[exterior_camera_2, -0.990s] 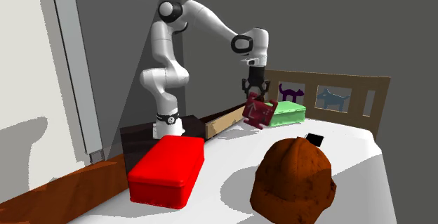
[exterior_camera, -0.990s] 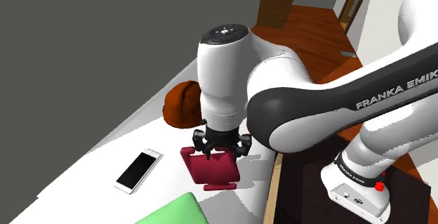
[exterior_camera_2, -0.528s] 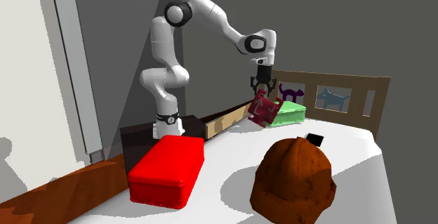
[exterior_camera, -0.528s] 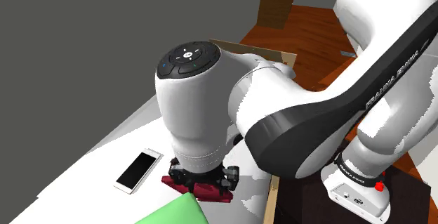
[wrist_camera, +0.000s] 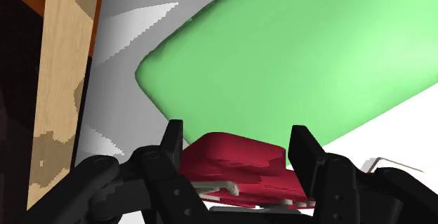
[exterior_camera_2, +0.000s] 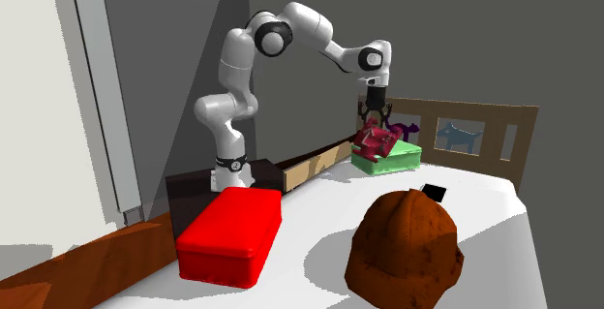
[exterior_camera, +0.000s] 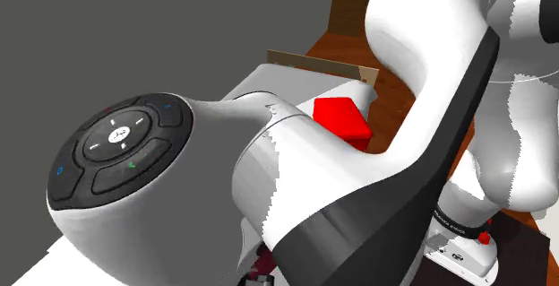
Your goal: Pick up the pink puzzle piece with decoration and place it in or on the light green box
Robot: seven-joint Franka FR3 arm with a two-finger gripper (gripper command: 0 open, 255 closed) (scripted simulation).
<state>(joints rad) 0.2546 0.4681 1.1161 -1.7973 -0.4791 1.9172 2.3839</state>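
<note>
The puzzle piece point(wrist_camera: 235, 161) is dark pinkish red and sits clasped between the two black fingers of my gripper point(wrist_camera: 237, 149). In the second exterior view the gripper point(exterior_camera_2: 374, 128) holds the piece point(exterior_camera_2: 376, 143) tilted, just above the light green box point(exterior_camera_2: 390, 159). Through the wrist camera the green box point(wrist_camera: 302, 54) lies directly under the piece, its rounded corner near the fingers. From the shoulder camera the arm's big white link hides the hand; a sliver of the dark red piece point(exterior_camera: 263, 264) shows at the bottom edge.
A red box point(exterior_camera_2: 230, 233) lies near the stand, also seen as the red box point(exterior_camera: 341, 119). A brown cap point(exterior_camera_2: 405, 243) sits in the foreground and a phone point(exterior_camera_2: 435, 193) lies behind it. A wooden headboard point(exterior_camera_2: 469, 133) with cat cutouts stands behind the green box.
The arm has stretched out and carried the puzzle piece toward the second exterior view's right, from beside the green box to above it. The arm now blocks most of the shoulder view.
</note>
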